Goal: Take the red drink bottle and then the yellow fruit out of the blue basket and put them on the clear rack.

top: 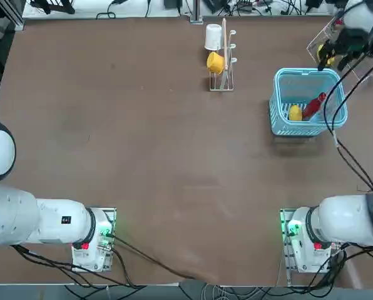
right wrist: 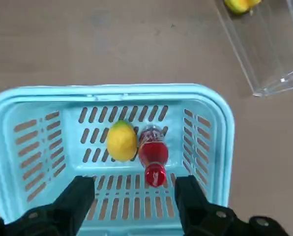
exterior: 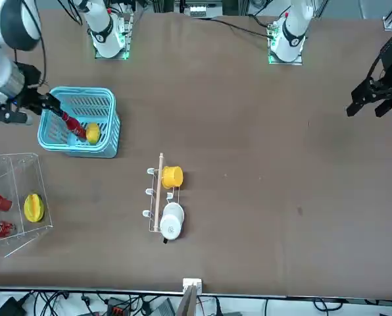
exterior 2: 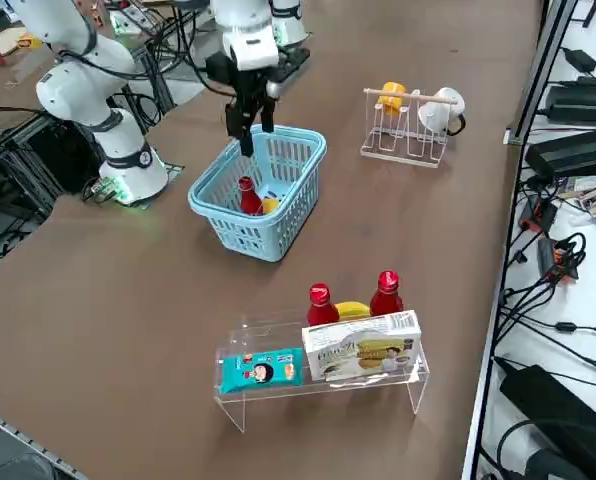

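gripper [right wrist: 131, 206] spread wide above the basket [right wrist: 220, 132]
lemon [right wrist: 121, 140] and bottle [right wrist: 153, 155] lie touching on the slotted basket floor, lemon left of the bottle in the wrist view; rack [right wrist: 269, 49] stands apart on the bench [right wrist: 87, 44], another yellow fruit [right wrist: 240, 5] inside.

Glossy slotted plastic blue basket [right wrist: 213, 128], clear acrylic rack [exterior 2: 323, 385], matt brown table [top: 143, 162]

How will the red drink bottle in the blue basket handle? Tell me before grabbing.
The red drink bottle looks rigid, smooth and round, so probably slippery. Leaning on the yellow fruit, it may roll or nudge it. The right gripper is open above.
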